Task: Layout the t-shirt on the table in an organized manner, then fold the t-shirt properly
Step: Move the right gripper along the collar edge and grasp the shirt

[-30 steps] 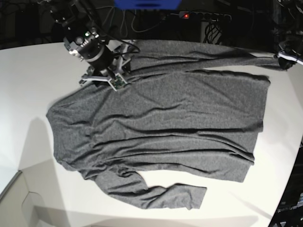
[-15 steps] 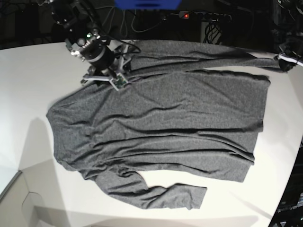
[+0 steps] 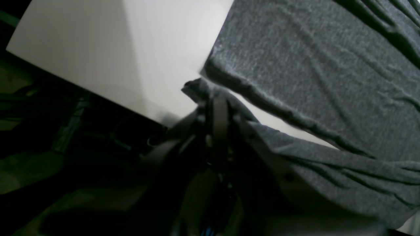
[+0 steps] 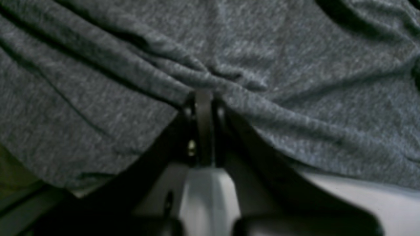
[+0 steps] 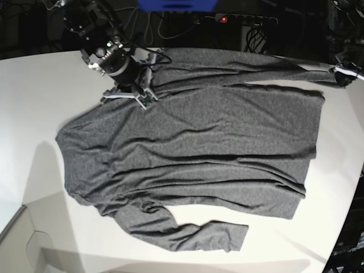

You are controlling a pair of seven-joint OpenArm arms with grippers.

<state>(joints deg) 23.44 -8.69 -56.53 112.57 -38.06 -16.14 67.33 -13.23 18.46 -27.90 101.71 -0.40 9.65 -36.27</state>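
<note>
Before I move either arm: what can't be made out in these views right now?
- Base view: how high the right claw tips are above the shirt, hard to judge from this angle.
- Base view: left claw, cut off by the right edge.
- Right wrist view: the claw tips; blurred, dark against the shirt.
- Left wrist view: claw body, lost in dark shadow; the table edge is blurred.

The t-shirt (image 5: pixel 193 153) lies spread flat across the table (image 5: pixel 34 102), one sleeve stretched along the far edge, the other folded near the front edge. The right gripper (image 5: pixel 133 91) hovers above its far-left shoulder, holding no fabric.
</note>
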